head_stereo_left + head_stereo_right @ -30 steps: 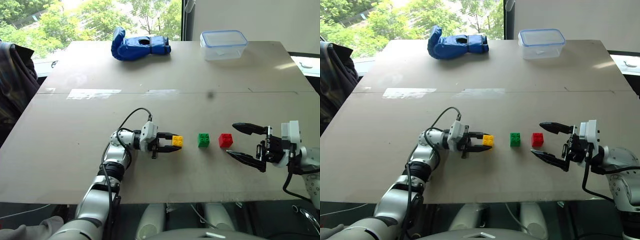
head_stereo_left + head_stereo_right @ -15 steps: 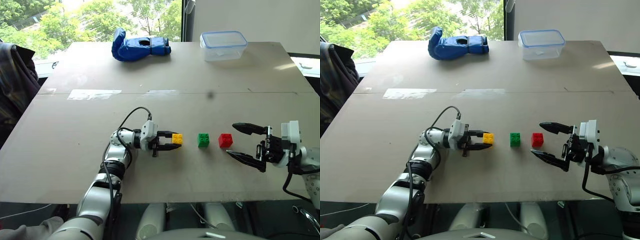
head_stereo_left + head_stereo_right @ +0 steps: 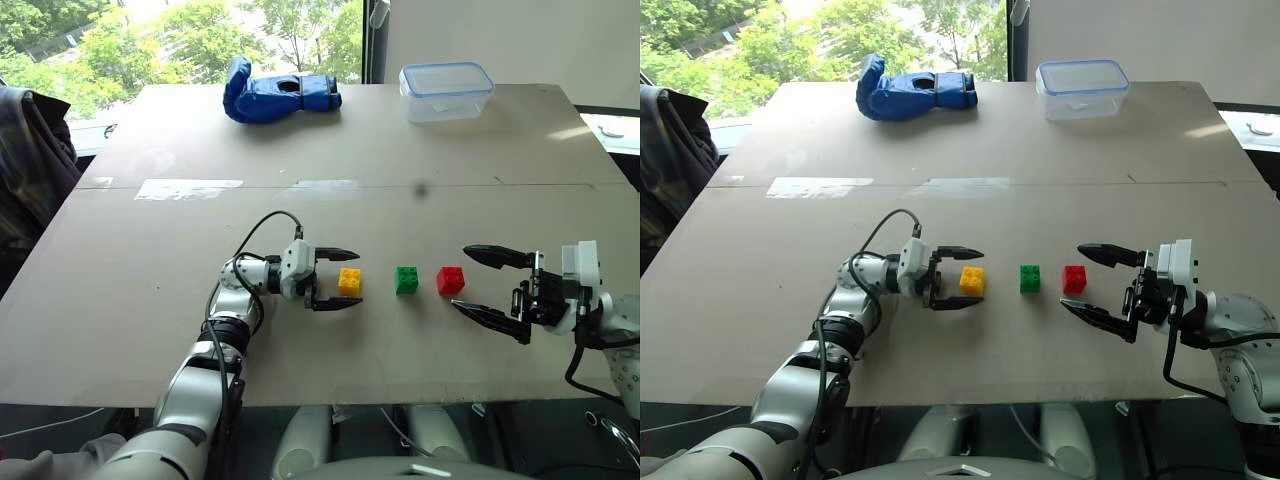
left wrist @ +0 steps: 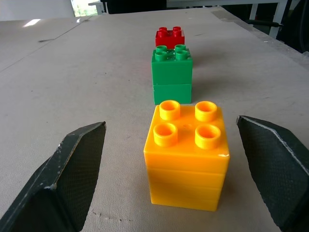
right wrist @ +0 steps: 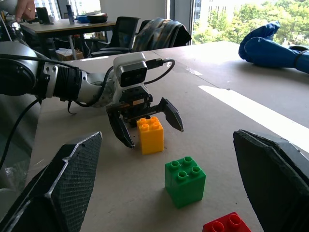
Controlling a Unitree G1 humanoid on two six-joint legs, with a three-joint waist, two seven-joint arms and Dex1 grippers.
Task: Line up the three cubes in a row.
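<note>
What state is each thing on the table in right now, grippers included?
left gripper: open, fingers either side of the yellow cube, not touching it.
right gripper: open, empty, beside the red cube.
yellow cube: upright on the table, released.
green cube: upright, in line between yellow and red.
red cube: upright, at the row's right end.
clear plastic box: lid on.
blue glove: lying on its side.
</note>
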